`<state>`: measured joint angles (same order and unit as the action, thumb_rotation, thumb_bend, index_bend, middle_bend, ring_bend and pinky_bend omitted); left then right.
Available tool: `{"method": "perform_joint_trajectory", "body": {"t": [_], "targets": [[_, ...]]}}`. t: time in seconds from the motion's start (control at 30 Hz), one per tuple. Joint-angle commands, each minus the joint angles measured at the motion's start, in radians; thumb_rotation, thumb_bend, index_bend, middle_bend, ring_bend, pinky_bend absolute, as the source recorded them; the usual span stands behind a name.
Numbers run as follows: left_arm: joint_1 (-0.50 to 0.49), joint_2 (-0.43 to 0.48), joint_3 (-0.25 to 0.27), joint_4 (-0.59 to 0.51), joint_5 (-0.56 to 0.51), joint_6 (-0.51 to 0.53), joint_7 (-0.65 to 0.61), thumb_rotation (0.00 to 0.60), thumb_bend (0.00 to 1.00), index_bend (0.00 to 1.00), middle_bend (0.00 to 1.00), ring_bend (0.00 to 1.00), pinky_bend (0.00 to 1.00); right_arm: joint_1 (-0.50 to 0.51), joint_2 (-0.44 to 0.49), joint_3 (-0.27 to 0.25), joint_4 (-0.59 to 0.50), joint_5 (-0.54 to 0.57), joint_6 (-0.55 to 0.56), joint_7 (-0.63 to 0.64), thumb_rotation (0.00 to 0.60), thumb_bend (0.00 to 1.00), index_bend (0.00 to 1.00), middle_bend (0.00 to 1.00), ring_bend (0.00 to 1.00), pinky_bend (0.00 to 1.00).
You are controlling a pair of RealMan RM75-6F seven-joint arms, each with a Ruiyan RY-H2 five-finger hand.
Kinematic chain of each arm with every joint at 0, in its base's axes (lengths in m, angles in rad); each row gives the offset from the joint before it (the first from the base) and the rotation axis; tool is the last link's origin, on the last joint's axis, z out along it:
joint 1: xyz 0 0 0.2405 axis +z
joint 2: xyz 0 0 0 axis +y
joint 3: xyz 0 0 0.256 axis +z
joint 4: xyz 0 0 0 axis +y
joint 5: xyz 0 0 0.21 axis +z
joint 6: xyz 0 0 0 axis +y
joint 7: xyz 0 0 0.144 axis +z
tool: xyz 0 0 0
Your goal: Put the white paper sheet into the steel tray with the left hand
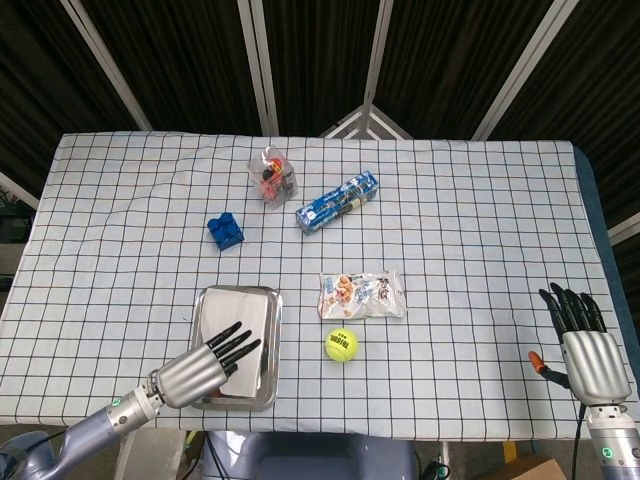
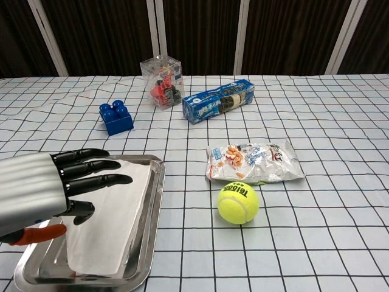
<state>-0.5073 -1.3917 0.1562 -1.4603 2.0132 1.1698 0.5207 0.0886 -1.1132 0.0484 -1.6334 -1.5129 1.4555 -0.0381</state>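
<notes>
The white paper sheet (image 1: 245, 325) (image 2: 112, 219) lies flat inside the steel tray (image 1: 272, 345) (image 2: 155, 201) near the table's front left. My left hand (image 1: 205, 366) (image 2: 42, 188) hovers over the tray's near left part with fingers spread and straight, holding nothing; it hides part of the sheet. My right hand (image 1: 584, 345) rests at the front right edge of the table with fingers extended and nothing in it. It shows only in the head view.
A yellow tennis ball (image 1: 341, 345) (image 2: 238, 202) and a snack bag (image 1: 362, 295) (image 2: 254, 162) lie right of the tray. Further back are a blue brick (image 1: 225, 231) (image 2: 115, 117), a clear plastic box (image 1: 272, 174) (image 2: 161, 81) and a blue biscuit pack (image 1: 337, 201) (image 2: 219, 100).
</notes>
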Motion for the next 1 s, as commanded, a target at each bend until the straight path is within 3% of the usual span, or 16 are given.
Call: {"method": "perform_joint_trajectory", "body": {"t": [0.03,0.13,0.3,0.77,0.87,1.0], "targets": [[0.007,0.014,0.008,-0.005,0.005,0.016,-0.004,0.6,0.28,0.29,0.0,0.0,0.0,0.0,0.0,0.0,0.0,0.0,0.0,-0.001,0.6,0.31,0.0,0.0,0.0,0.0],[0.018,0.031,0.009,-0.018,-0.001,0.039,-0.007,0.6,0.21,0.14,0.0,0.0,0.0,0.0,-0.001,0.0,0.0,0.0,0.0,-0.003,0.6,0.31,0.0,0.0,0.0,0.0],[0.039,0.052,0.004,-0.051,-0.03,0.066,-0.021,0.6,0.18,0.01,0.0,0.0,0.0,0.0,-0.001,-0.001,-0.002,0.0,0.0,-0.006,0.6,0.31,0.0,0.0,0.0,0.0],[0.1,0.134,-0.001,-0.152,-0.163,0.076,-0.062,0.6,0.13,0.0,0.0,0.0,0.0,0.001,-0.001,-0.001,-0.006,0.006,-0.008,-0.006,0.6,0.31,0.0,0.0,0.0,0.0],[0.112,0.144,0.001,-0.179,-0.21,0.047,-0.058,0.6,0.2,0.0,0.0,0.0,0.0,0.001,0.0,-0.002,-0.007,0.009,-0.011,-0.006,0.6,0.31,0.0,0.0,0.0,0.0],[0.11,0.171,0.006,-0.239,-0.286,-0.029,-0.036,0.6,0.44,0.0,0.0,0.0,0.0,0.002,0.0,-0.003,-0.009,0.009,-0.013,-0.009,0.6,0.31,0.0,0.0,0.0,0.0]]}}
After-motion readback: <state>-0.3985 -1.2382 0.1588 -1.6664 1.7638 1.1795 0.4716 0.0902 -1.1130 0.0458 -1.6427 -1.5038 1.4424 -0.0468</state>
